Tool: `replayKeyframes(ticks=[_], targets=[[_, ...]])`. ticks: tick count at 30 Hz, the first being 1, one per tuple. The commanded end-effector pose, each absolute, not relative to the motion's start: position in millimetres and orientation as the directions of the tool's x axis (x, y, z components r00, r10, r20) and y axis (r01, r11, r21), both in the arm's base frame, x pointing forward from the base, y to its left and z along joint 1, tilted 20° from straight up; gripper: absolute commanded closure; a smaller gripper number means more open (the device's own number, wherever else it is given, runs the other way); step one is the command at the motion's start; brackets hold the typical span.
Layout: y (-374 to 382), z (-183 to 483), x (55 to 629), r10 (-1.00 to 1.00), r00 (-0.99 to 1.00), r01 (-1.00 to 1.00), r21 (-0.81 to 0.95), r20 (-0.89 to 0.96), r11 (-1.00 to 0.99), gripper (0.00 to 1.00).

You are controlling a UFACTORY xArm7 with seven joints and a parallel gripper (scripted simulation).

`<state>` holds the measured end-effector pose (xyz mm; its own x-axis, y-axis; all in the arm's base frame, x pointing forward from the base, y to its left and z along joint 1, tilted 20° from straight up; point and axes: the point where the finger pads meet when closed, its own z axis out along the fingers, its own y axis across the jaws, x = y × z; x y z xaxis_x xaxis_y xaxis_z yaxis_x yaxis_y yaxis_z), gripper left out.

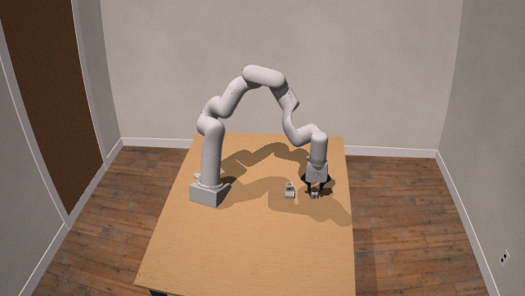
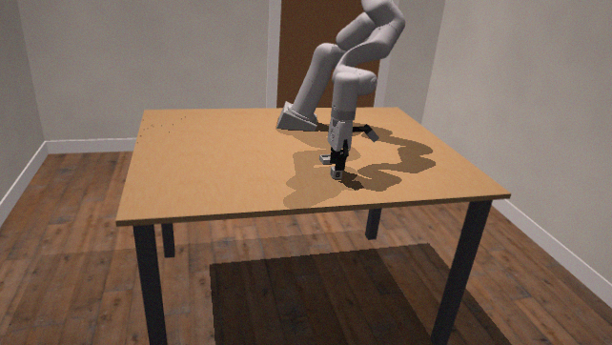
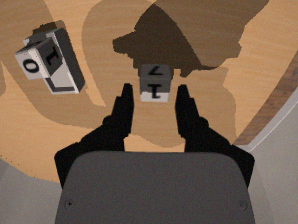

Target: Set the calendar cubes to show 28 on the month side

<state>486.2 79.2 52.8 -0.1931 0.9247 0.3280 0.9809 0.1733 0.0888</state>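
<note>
The loose cube rests on the table, just ahead of the gripper, whose half-open fingers flank it and hold nothing. It looks small, rigid and light; pinch two opposite flat faces. Off to one side, the tray carries the other cube.

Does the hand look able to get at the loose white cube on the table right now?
Probably yes: the small white numbered cube lies at the tips of the open hand, with nothing between them. The grey tray stands off to one side.
</note>
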Motion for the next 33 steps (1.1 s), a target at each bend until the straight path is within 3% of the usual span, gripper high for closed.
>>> replayKeyframes(ticks=[1, 33], targets=[[78.3, 54.3, 487.6, 0.925, -0.192, 0.981, 0.093, 0.327, 0.171, 0.51], [82.4, 42.8, 488.0, 0.925, -0.192, 0.981, 0.093, 0.327, 0.171, 0.51]])
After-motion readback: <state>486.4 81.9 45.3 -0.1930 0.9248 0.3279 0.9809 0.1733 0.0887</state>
